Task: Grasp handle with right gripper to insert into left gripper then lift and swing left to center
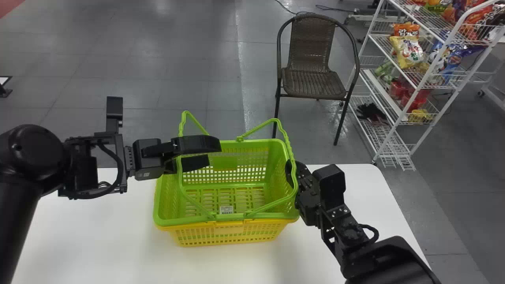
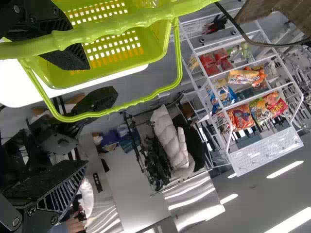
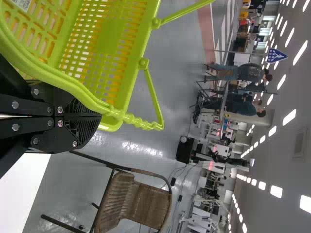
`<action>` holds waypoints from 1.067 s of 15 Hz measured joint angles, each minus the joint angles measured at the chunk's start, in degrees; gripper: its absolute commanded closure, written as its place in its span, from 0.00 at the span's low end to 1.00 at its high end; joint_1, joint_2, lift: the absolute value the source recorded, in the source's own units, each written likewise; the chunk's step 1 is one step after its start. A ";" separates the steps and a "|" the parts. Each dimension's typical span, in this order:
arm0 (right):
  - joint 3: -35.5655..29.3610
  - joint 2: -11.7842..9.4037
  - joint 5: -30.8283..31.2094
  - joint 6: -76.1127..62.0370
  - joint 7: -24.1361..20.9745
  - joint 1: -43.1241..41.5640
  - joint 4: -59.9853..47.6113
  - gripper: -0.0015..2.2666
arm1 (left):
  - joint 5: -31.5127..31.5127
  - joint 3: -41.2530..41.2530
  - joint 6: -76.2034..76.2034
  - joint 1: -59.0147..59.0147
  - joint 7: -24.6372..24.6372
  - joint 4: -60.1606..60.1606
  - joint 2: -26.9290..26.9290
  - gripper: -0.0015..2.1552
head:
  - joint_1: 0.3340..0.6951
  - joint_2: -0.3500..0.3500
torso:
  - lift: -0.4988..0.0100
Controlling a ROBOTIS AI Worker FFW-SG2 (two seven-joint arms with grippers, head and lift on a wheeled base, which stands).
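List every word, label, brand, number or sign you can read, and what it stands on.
None can be read.
White label on the floor of the green plastic basket: too small.
Pale label on the black left gripper: too small.
Print on the colourful snack bags on the white wire rack: too small.
Blue sign with white marks in the room behind: too small.

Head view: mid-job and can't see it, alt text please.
Two grippers flank a green basket nested in a yellow basket on a white table: the open left gripper at the raised left handle, the right gripper at the raised right handle. A chair and snack rack stand beyond.
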 measured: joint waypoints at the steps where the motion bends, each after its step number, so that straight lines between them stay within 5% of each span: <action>1: 0.45 0.20 0.01 0.18 0.00 -0.04 -0.24 0.91 | -0.01 0.00 -0.03 -0.14 0.07 -0.02 -0.18 0.06 | 1.00 0.38 | 0.98; 16: 5.05 2.34 0.79 1.64 -0.37 -1.29 -0.67 0.91 | -3.60 -4.06 -8.96 -4.14 0.43 5.04 -2.86 0.06 | 1.00 0.43 | 0.98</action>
